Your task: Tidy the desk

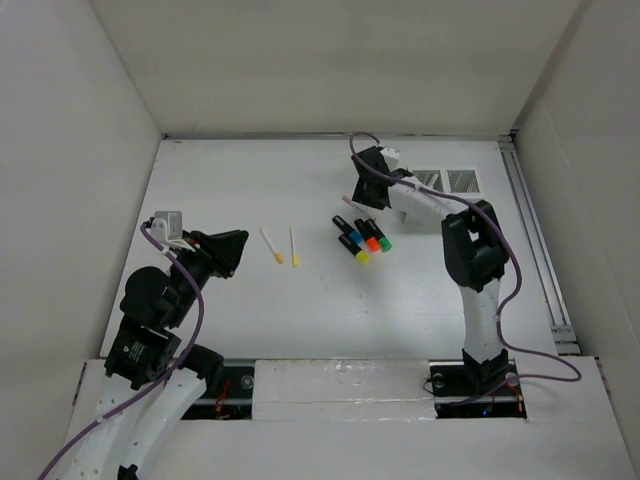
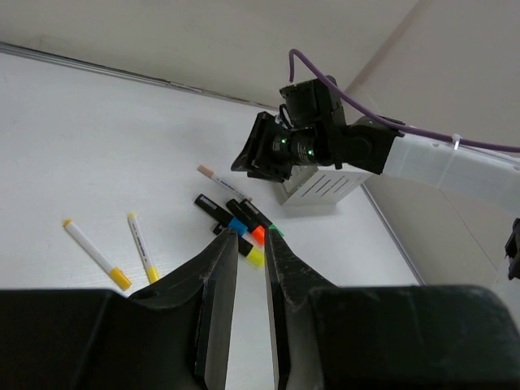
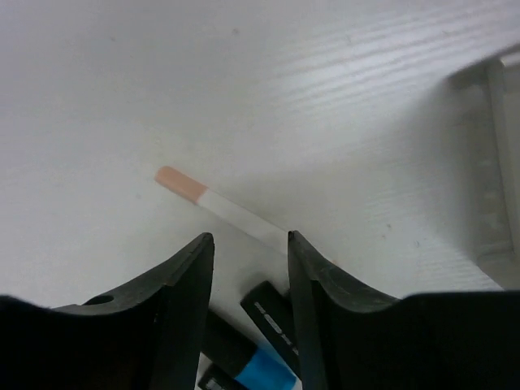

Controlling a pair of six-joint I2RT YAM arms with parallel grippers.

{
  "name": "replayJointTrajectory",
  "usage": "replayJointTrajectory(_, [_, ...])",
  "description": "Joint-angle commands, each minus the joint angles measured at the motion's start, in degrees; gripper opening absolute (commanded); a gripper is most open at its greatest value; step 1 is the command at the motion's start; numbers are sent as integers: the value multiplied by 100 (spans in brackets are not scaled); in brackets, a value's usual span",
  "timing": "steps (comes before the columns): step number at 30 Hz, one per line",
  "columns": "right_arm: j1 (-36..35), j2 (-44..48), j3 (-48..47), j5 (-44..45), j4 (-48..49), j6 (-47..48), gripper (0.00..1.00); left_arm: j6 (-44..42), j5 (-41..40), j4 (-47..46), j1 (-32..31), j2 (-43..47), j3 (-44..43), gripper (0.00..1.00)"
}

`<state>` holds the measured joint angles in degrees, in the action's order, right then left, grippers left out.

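Four highlighters (image 1: 372, 239), three white pens (image 1: 271, 245), one box (image 1: 445, 180).

1. White desk (image 1: 300, 320), rail (image 1: 533, 230) on its 3 o'clock edge
2. Four black markers (image 1: 362, 240) near centre
3. Two yellow-capped pens (image 1: 271, 245) at their 9 o'clock
4. Pink-tipped pen (image 3: 223, 207) at their 12
5. Slotted box (image 1: 445, 180) at 2 o'clock

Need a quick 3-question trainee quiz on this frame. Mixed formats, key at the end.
1. True or false: the right gripper has its jaws shut.
2. How many yellow-capped white pens lie on the desk, apart from the highlighter cluster? A) one B) two C) four
3. Fill in: the white pen seen between the right jaws has a ____ cap.

Key: 1 false, the jaws are open and empty; 2 B; 3 peach.
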<state>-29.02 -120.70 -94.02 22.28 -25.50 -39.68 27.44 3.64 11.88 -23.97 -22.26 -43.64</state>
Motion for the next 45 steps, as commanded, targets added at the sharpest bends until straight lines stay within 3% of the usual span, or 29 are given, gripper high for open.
replayJointTrajectory(1, [-60,-216,-582,-232,-34,434,48,-55,40,-203,-20,73,-119,17])
replayJointTrajectory(2, [1,-452,-791,-477,-156,583,55,-55,32,-195,-20,64,-127,17])
replayJointTrajectory(7, [1,-577,-811,-813,-123,812,65,-63,32,-204,-20,55,-119,17])
replayJointTrajectory(13, [1,-805,-1057,-831,-359,954,65,-63,49,-204,-20,55,-110,17])
replayJointTrajectory(17, [1,-1051,-1303,-690,-500,962,62,-63,58,-212,-20,46,-110,16])
replayJointTrajectory(21, [53,-1279,-1628,-480,-763,883,52,-63,58,-204,-20,38,-127,17])
replayJointTrajectory(22, [54,-1297,-1655,-436,-825,866,45,-63,49,-212,-20,29,-119,17])
replayJointTrajectory(29, [177,-1192,-1541,-304,-860,760,46,-55,58,-230,-20,11,-127,17])
replayJointTrajectory(31, [238,-1166,-1558,-172,-922,708,35,-55,75,-230,-20,2,-127,17])
replayJointTrajectory(34, [291,-1131,-1549,-67,-931,637,27,-55,76,-239,-20,2,-127,17])
replayJointTrajectory(36, [291,-1096,-1514,108,-905,593,27,-55,84,-230,-20,-6,-119,17])
replayJointTrajectory(40, [291,-1113,-1549,180,-878,593,46,-55,84,-247,-20,-15,-127,17])
replayJointTrajectory(45, [343,-1227,-1655,92,-957,619,38,-55,84,-239,-20,-15,-110,17])
